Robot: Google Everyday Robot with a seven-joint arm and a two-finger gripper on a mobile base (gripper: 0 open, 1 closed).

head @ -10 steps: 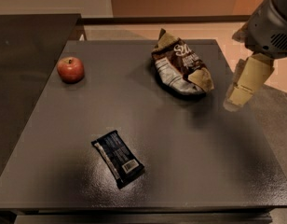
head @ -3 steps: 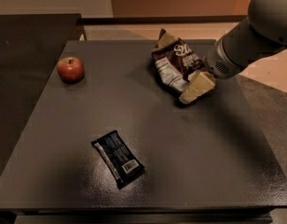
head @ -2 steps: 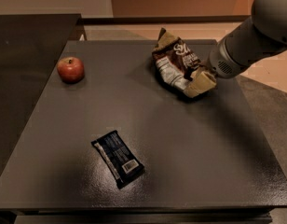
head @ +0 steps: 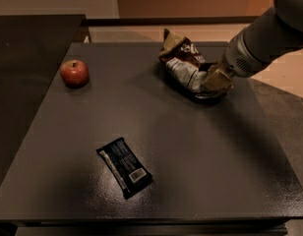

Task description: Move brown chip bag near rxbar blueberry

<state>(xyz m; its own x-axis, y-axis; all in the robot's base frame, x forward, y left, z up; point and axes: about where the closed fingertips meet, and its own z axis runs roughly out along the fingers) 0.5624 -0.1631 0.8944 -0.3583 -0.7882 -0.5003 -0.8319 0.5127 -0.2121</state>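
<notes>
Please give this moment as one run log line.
end effector: at right end of brown chip bag | rxbar blueberry: near front, apart from bag | apple: back left

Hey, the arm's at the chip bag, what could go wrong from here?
The gripper sits at the right end of the brown chip bag, so the crinkled foil may slip free or swing when lifted. The rxbar blueberry lies far off, nearer the camera; the big bag could knock or cover it.

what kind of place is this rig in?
Likely an indoor test setup, maybe an office kitchen: a dark table with snacks on it, namely the brown chip bag, the rxbar blueberry and an apple. The claw is at the bag's right end.
</notes>
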